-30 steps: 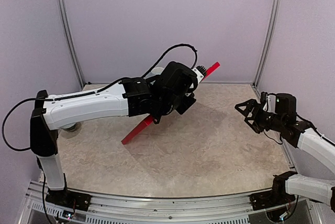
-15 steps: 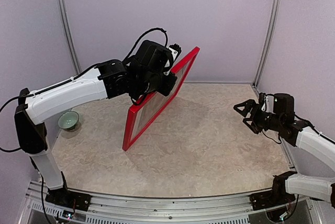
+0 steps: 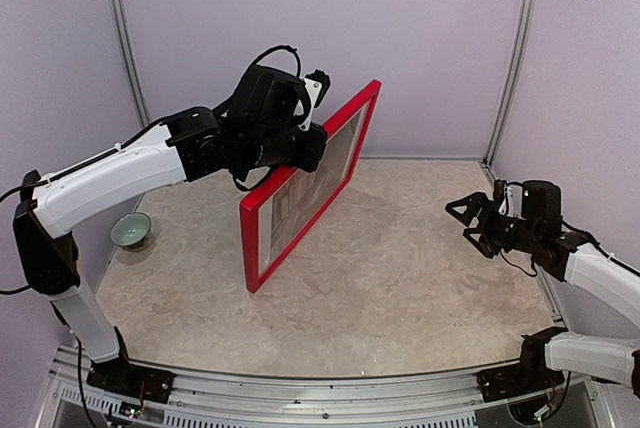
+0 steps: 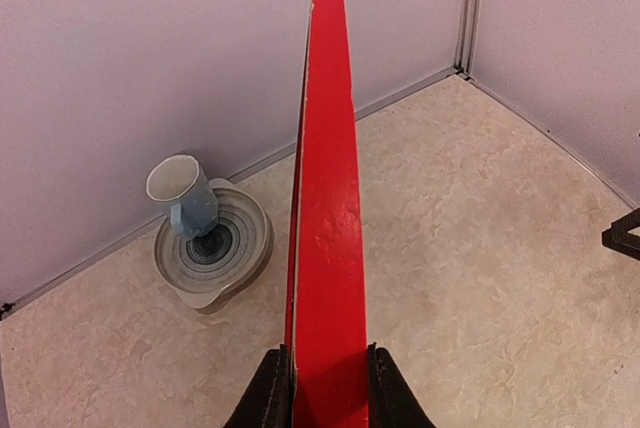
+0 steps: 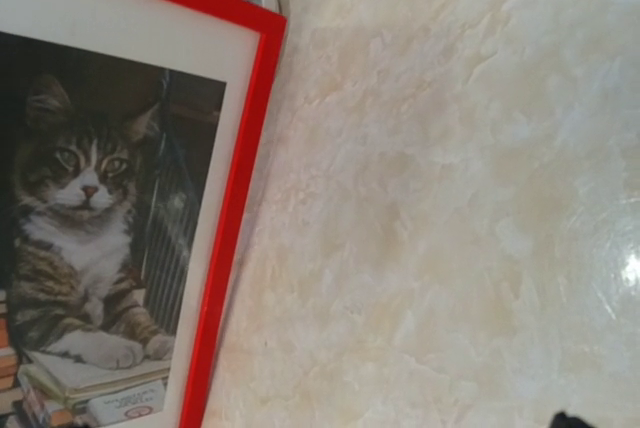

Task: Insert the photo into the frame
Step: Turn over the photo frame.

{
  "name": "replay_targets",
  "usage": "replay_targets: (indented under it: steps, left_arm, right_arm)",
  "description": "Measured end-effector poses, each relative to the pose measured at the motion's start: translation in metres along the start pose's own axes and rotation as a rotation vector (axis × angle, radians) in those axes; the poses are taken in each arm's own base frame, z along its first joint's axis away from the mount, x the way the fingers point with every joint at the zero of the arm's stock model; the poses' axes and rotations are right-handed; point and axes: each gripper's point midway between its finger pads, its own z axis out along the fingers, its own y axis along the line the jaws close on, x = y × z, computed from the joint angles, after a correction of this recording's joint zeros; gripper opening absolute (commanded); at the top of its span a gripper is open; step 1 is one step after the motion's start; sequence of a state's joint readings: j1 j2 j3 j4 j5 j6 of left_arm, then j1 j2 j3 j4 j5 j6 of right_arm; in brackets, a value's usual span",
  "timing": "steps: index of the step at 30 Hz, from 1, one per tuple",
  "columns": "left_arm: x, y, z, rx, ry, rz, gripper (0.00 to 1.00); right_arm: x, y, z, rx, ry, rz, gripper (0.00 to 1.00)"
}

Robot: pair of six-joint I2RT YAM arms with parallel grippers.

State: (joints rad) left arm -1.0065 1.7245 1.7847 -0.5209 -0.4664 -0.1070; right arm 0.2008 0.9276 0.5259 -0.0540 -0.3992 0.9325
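The glossy cat-and-books photo (image 5: 90, 208) already shows inside the narrow red rectangular frame (image 4: 325, 198), which the left gripper (image 4: 325, 388) pinches upright, the right gripper (image 3: 465, 213) hanging spread and empty, so seemingly only setting it down remains.

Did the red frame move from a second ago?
Yes. The frame turned from edge-on to showing its front, and its top corner rose higher against the back wall in the top view.
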Motion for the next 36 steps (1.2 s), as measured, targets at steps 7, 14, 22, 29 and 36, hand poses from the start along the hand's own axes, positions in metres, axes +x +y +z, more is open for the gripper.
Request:
replay_targets:
  steps: [7, 14, 22, 29, 36]
  left_arm:
    - [-0.01, -0.006, -0.003, 0.042, -0.026, -0.061, 0.08]
    - [-0.018, -0.003, -0.002, 0.054, -0.047, -0.178, 0.07]
    - [-0.01, 0.005, -0.001, 0.085, -0.049, -0.344, 0.07]
    - [0.008, 0.012, -0.009, 0.084, -0.047, -0.468, 0.07]
    - [0.028, 0.016, -0.009, 0.071, -0.032, -0.56, 0.07]
  right_arm:
    - [0.001, -0.001, 0.0, 0.001, 0.001, 0.001, 0.99]
    - [0.004, -0.005, 0.001, 0.008, 0.007, 0.004, 0.99]
    - [0.004, -0.005, 0.001, 0.007, 0.007, 0.004, 0.99]
    - [0.004, -0.005, 0.003, 0.002, 0.009, 0.003, 0.99]
    - [0.01, -0.011, 0.008, 0.008, 0.036, 0.012, 0.99]
